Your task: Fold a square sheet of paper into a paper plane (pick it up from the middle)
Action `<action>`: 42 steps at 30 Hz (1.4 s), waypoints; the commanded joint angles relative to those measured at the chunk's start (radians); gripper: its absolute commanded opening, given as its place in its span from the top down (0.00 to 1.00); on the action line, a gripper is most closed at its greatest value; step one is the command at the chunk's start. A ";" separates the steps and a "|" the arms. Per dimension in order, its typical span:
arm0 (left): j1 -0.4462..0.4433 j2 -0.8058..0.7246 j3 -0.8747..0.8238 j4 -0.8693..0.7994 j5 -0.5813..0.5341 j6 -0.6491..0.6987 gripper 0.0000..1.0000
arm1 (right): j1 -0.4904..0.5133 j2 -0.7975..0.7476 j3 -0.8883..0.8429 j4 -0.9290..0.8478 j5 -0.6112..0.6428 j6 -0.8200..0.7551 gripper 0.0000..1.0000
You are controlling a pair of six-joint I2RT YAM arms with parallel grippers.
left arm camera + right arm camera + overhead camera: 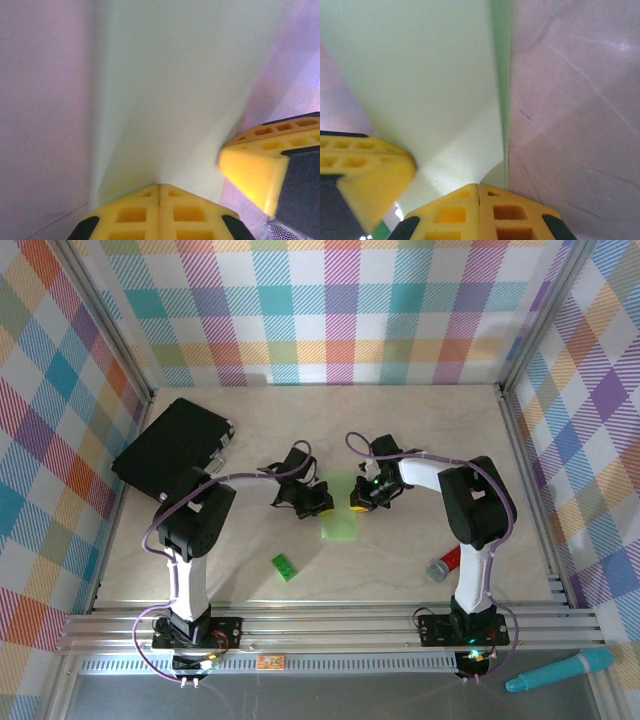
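One sheet of paper (340,524), pinched by one: right gripper (360,502). One green brick (285,567) lies apart.

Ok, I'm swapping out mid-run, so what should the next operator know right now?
The left hand is shut and empty, over the thin pale-green square sheet of paper.
The right hand is shut on the same sheet, close beside the left.
The sheet is at mid-table, between the arms.
Done: the right hand grips the sheet.
Left: no pointed dart shape yet, so the folding appears to remain.
A small bright-green toy brick lies nearer the bases, apart from the sheet.
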 commanded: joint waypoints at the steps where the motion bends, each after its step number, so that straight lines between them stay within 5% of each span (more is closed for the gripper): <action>1: 0.075 -0.054 -0.063 -0.113 -0.058 0.035 1.00 | 0.004 0.146 -0.078 -0.149 0.327 0.006 0.95; 11: 0.082 -0.194 -0.094 0.031 0.022 -0.022 1.00 | 0.005 0.143 -0.068 -0.145 0.311 0.007 0.95; 16: 0.006 -0.070 -0.029 0.204 0.066 -0.139 1.00 | 0.005 0.147 -0.063 -0.144 0.300 0.019 0.95; 21: -0.038 0.075 0.075 0.209 0.071 -0.162 1.00 | 0.005 0.154 -0.054 -0.161 0.318 0.031 0.96; 27: 0.000 0.103 0.037 0.163 0.008 -0.113 1.00 | 0.005 0.155 -0.058 -0.179 0.347 0.040 0.96; 36: 0.169 -0.016 -0.171 0.172 -0.001 -0.061 1.00 | 0.005 0.160 -0.058 -0.180 0.357 0.045 0.96; 42: 0.112 -0.109 -0.093 0.154 0.020 -0.066 1.00 | 0.005 0.156 -0.063 -0.175 0.352 0.047 0.96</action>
